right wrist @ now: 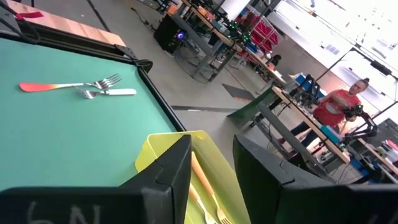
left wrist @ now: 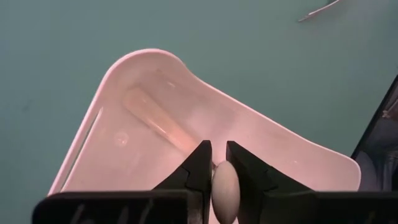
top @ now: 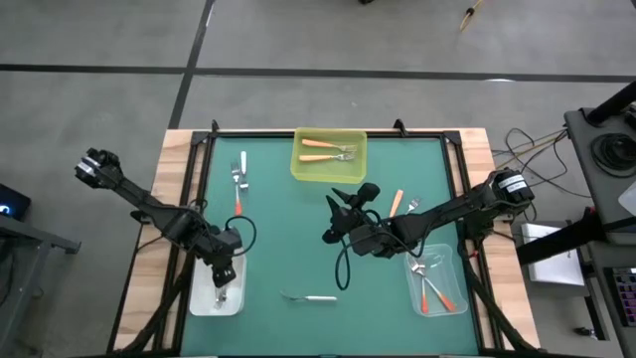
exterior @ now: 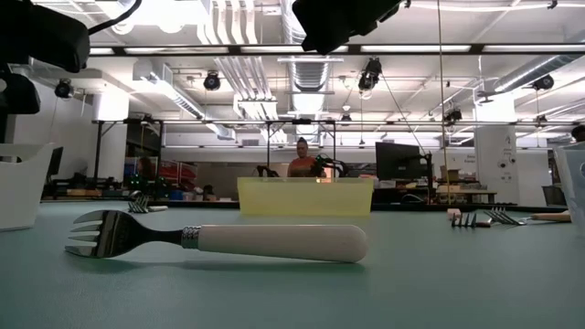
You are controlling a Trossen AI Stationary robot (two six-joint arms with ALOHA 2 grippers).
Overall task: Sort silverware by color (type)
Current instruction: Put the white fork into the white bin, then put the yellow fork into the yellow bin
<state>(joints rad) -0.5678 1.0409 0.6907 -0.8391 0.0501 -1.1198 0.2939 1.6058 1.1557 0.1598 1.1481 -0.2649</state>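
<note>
My left gripper (top: 225, 274) hangs over the white tray (top: 204, 301) at the near left, shut on a white fork handle (left wrist: 225, 186). My right gripper (top: 334, 217) stands open above the table's middle, nothing between its fingers, pointing level toward the yellow bin (top: 329, 169). That bin holds light-orange forks (top: 328, 151). A white fork (top: 308, 297) lies flat near the front edge. A white and a red-orange fork (top: 238, 179) lie at the far left. Another two forks (top: 402, 204) lie right of centre. My left gripper pinches the rounded end of the white handle (left wrist: 225, 179) between its two fingers. The fingers (left wrist: 200, 167) come steeply from above, over the tray's floor (left wrist: 124, 143). The gripper hides the rest of the fork, so whether it rests in the tray cannot be told.
A clear tray (top: 449, 261) at the near right holds red-orange forks (top: 433, 290). A pale long shape (left wrist: 155, 121) lies on the white tray's floor. Black rails (top: 195, 199) frame the green mat. People work at benches in the room beyond the table (right wrist: 339, 102).
</note>
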